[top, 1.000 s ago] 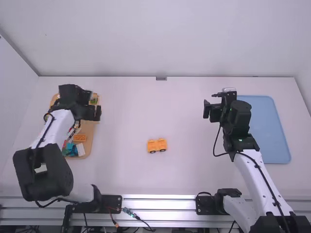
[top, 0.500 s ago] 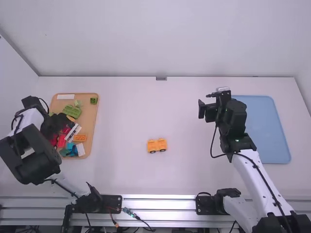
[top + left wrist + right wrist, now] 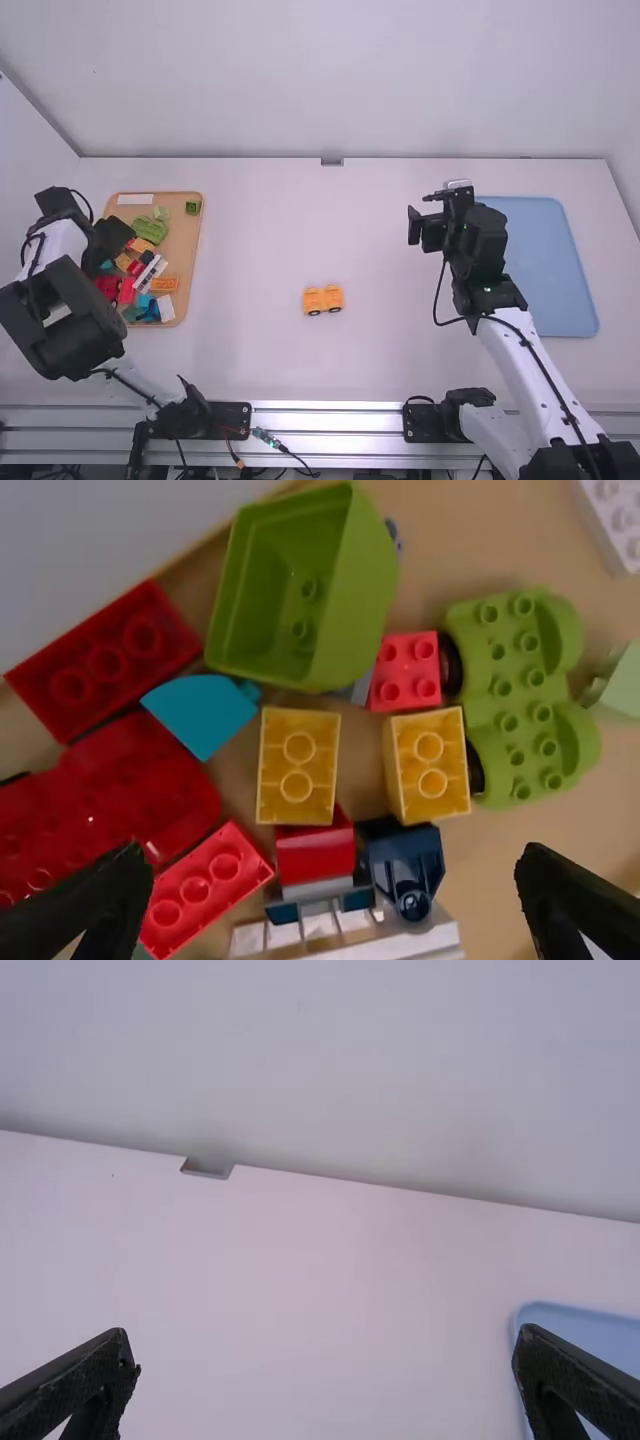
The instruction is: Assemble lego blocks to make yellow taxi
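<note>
I judge the taxi partly built: its wheeled yellow-orange assembly (image 3: 323, 300) sits on the worktop (image 3: 390, 360) toward its near edge, top blocks probably remain, and my left end effector (image 3: 334, 855), above the left-edge tray (image 3: 184, 240), and right end effector (image 3: 322, 1340) are spread, empty.

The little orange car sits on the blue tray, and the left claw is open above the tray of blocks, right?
Not quite: the high view shows the orange car on the white table, left of the blue tray, not on it. The left gripper is indeed open above the tray of blocks.
</note>
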Tool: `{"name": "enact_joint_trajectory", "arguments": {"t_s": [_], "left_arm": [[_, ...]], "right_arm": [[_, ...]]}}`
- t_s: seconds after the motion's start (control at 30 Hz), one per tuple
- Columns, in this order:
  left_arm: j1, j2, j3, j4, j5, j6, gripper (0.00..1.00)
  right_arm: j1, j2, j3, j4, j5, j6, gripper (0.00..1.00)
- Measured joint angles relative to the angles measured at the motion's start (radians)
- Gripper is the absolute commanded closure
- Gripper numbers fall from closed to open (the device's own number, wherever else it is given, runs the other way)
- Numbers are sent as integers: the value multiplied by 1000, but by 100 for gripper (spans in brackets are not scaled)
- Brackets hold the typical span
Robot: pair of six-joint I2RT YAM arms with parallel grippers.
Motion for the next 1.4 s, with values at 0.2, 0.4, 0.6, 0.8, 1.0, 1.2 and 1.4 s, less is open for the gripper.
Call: {"name": "enact_joint_trajectory", "arguments": {"t_s": [0.2, 0.4, 0.6, 0.8, 1.0, 1.2, 1.4], "left_arm": [[0, 75, 7, 19, 2, 15, 26], [0, 149, 48, -16, 0, 19, 29], [0, 183, 79, -12, 0, 22, 34], [0, 183, 78, 24, -6, 22, 37], [0, 183, 51, 37, -32, 22, 41], [0, 184, 42, 48, -38, 22, 43], [0, 184, -6, 112, -32, 23, 46]], "right_arm": [[0, 0, 0, 0, 0, -2, 1], [0, 0, 0, -1, 1, -2, 1], [0, 0, 0, -3, 4, -6, 1], [-4, 0, 0, -8, 5, -5, 1], [-4, 0, 0, -10, 6, -8, 1], [-4, 0, 0, -11, 5, -5, 1], [-4, 0, 0, -11, 5, -6, 1]]}}
